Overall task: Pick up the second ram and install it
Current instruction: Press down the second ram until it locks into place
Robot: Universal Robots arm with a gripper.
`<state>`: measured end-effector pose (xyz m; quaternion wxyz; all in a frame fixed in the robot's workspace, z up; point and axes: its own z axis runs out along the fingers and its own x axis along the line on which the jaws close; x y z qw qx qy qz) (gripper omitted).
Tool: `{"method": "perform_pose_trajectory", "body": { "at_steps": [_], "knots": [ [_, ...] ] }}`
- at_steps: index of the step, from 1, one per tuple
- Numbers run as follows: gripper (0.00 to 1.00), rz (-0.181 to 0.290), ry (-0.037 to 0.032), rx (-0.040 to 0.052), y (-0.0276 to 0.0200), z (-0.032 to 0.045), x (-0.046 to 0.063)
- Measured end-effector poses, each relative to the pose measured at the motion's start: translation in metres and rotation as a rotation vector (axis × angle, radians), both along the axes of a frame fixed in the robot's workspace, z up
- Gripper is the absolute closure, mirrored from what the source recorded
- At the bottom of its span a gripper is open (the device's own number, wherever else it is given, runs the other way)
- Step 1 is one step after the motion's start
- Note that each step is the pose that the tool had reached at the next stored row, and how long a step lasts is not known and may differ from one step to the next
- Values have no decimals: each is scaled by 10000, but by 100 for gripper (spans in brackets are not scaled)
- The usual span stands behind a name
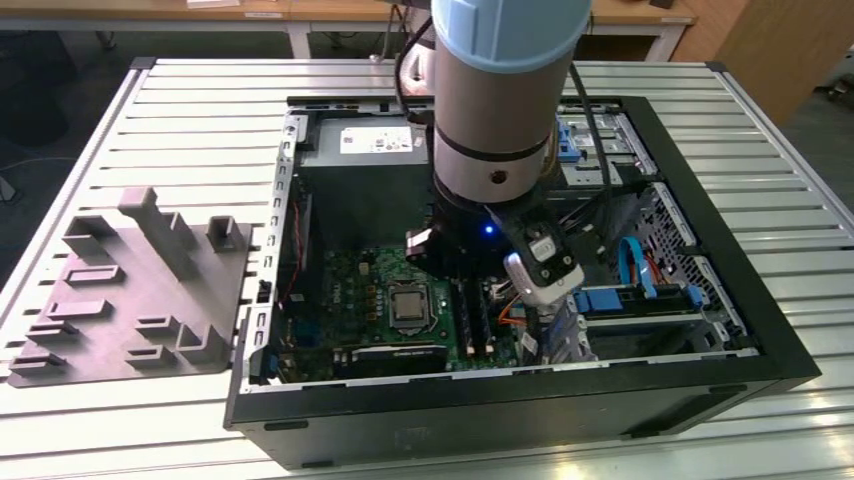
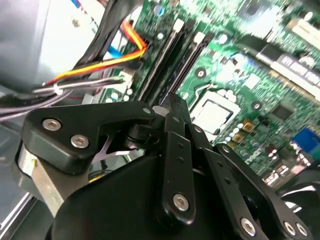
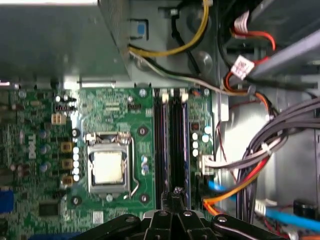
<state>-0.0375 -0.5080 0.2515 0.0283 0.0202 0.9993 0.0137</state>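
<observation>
**Desk** (image 1: 200, 120): slatted metal top, carrying the two containers below.

**Computer case** (image 1: 534, 400): black, lying open-side up toward the exterior view's right. Holds the power supply, motherboard, drive bays and wiring. Entered from above by the arm (image 1: 494, 100).

**Tray** (image 1: 134, 290): purple-grey plastic, just beside the case on the exterior view's left. Holds its own moulded upright blocks and shallow pockets.

**Power supply** (image 1: 360, 150): grey box with a white label, at the far end of the case.

**Motherboard** (image 3: 45, 150): green, flat on the case floor, with the occupied processor socket (image 3: 107, 167) near its middle.

**Cables** (image 3: 260, 155): grey, orange, red and blue bundles, beside the board's slot edge and close to the working area.

**Memory slots** (image 3: 161, 140): a parallel pair next to the socket, white latches at the far ends.

**Second ram** (image 3: 178, 140): judged to be the dark strip standing in the slot farther from the socket, directly under the claw. Seating depth not readable.

**Claw** (image 3: 175, 192): fingers drawn together, tip over the middle of that slot. Anything pinched between them: not discernible.

**Step in hand (judgement)**: installation, pick-up done, stick in or at its slot. Calls for straight downward pressure along the stick's edge, clear of the cables, until both latches close.
</observation>
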Motion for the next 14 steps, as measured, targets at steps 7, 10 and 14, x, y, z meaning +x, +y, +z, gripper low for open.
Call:
{"method": "perform_pose_trajectory", "body": {
  "at_steps": [7,10,14],
  "knots": [
    [90,1,1,-2,90,44,0],
    [90,0,-1,2,91,51,0],
    [90,0,0,-1,94,56,0]
  ]
}}
